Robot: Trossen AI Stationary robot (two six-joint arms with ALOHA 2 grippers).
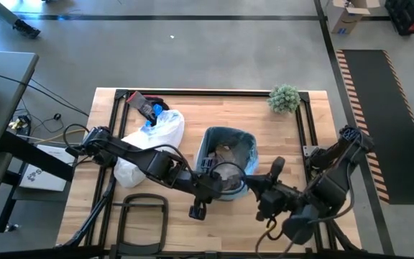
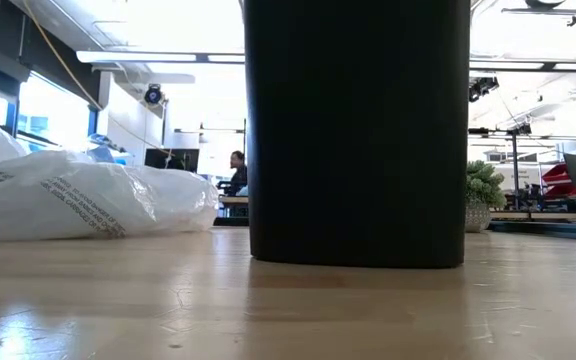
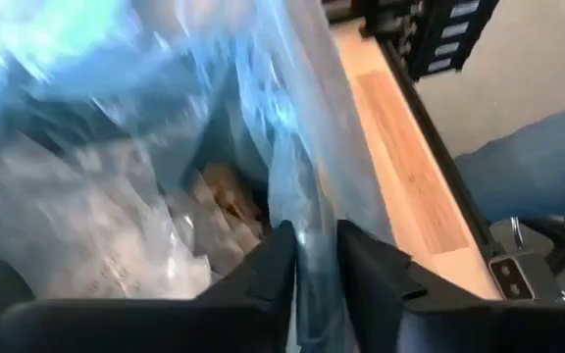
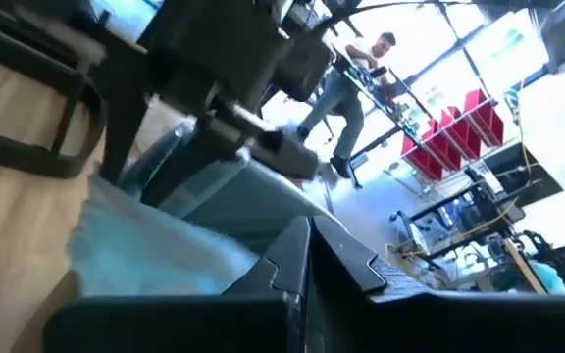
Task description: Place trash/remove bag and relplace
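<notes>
Your left gripper (image 3: 312,257) is opening at the thin light-blue plastic bag (image 3: 292,147); your right gripper (image 4: 307,257) is squeezed tight on that bag's rim.

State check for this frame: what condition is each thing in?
bag: lining the bin, mouth open.
bin: upright.
trash: inside the bag.
left claw: slightly open at the bag's rim.
right claw: shut, beside the bin.
white bag: slumped beside the bin.
plant: upright.
</notes>
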